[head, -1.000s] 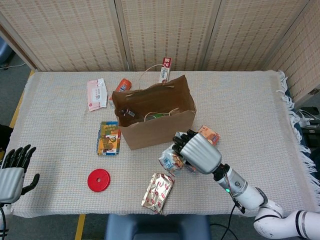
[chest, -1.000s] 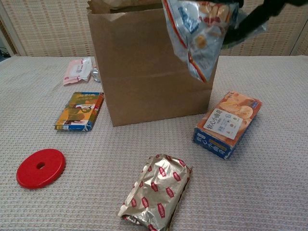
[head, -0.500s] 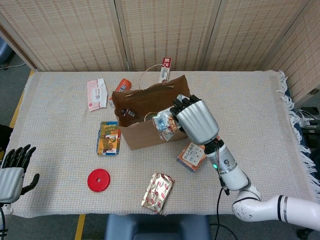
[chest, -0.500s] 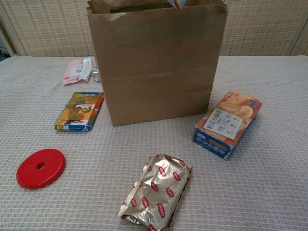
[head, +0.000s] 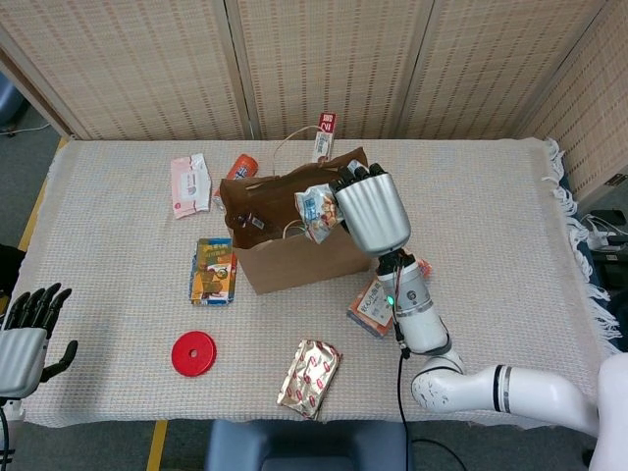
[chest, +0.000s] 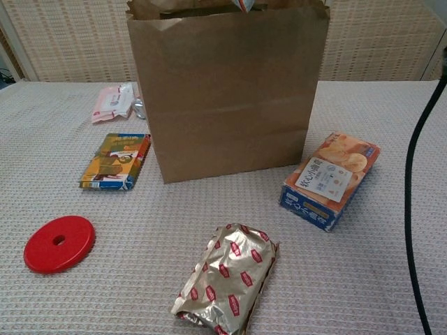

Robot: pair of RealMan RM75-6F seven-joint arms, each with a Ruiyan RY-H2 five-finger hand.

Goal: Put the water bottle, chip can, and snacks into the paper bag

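Your right hand [head: 370,210] hangs over the open top of the paper bag [head: 294,235], and its fingers are mostly hidden behind the hand's grey back, so you see only their tips curled onto a crinkled snack packet [head: 316,210] held above the bag's mouth; in the chest view only a sliver of that packet pokes over the bag's rim. Inside the bag you can make out a dark shape and something green, too shadowed to identify. Behind the bag, a red-capped can [head: 241,165] and a white tube with a red label [head: 324,135] are partly blocked by its walls. To the bag's right, the blue-and-orange biscuit box [chest: 330,179] is half covered by your forearm in the head view. In front of the bag lie a silver foil pack [chest: 227,278] and a red disc [chest: 59,242]; left of it, a flat yellow-green packet [chest: 116,161] and a pink wipes pack [head: 189,184]. Your left hand [head: 24,336], far from the bag at the table's corner, hovers with fingers spread, holding nothing.
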